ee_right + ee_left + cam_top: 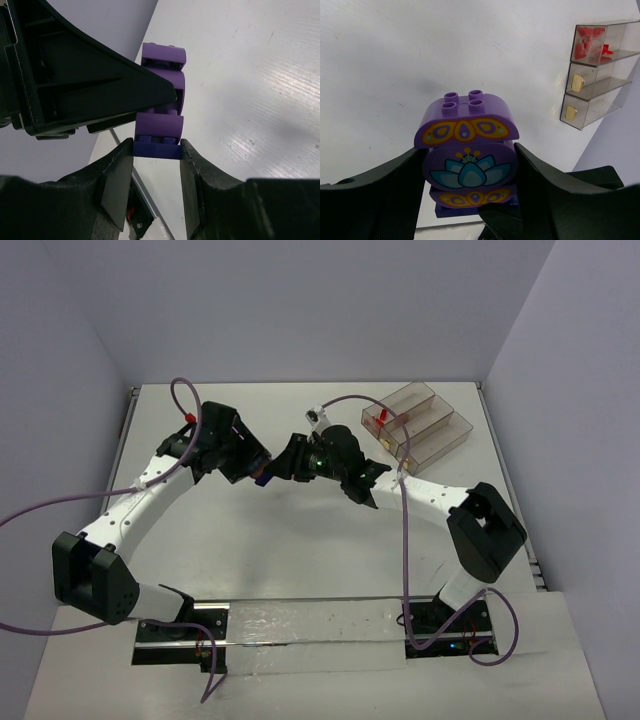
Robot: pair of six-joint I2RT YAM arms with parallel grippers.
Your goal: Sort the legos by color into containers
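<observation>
Legos [468,150], a purple stack, sit pinched in the left pincer [468,170], above the bench [395,60]. The right pincer [157,152] nips the dark blue base brick [157,149] at its tips, likely so the colours can be pulled apart.

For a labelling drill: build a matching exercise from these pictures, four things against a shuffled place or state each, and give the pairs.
1. left pincer
2. right pincer
3. red legos
4. tray

A. inside the tray, at one end
B. shut on the dark blue brick
C. far right of the table
D. shut on the purple lotus brick

Pairs: 1-D, 2-B, 3-A, 4-C
</observation>
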